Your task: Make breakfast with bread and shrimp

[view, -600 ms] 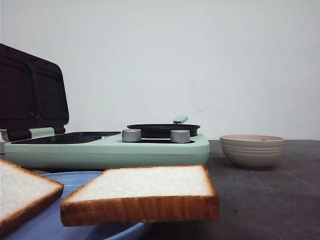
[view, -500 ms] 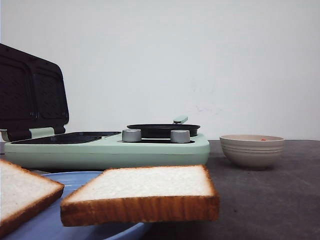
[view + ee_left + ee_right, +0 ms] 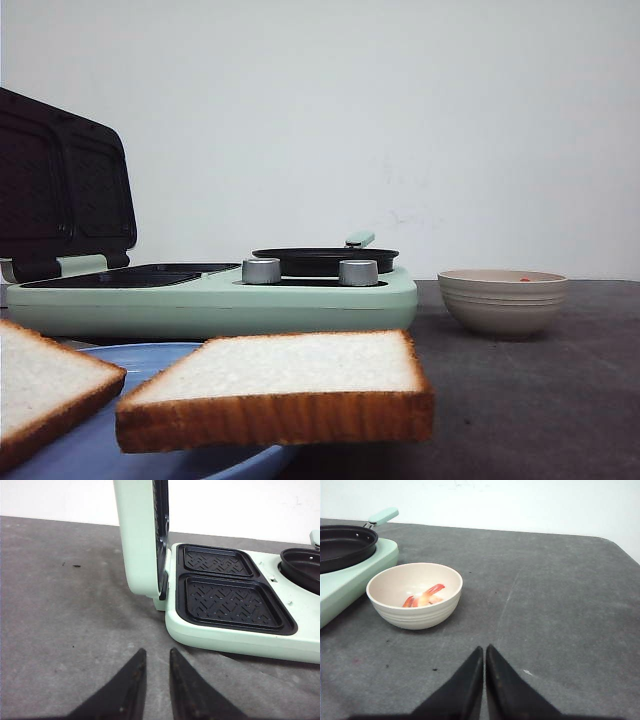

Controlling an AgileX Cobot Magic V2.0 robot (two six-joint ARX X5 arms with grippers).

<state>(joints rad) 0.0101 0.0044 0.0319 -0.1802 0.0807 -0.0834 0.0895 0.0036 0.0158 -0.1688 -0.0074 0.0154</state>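
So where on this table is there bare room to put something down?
The widest bare stretch is the grey tabletop beyond and beside the bowl, which holds the shrimp. More lies beside the sandwich maker's open lid. The near edge is crowded: bread overhangs the blue plate.

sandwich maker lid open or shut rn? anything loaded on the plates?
Open. The lid stands upright off the sandwich maker, and both ribbed grill plates are bare. The bread sits on the blue plate.

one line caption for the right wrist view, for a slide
Shut right gripper hovers near the beige bowl holding shrimp.
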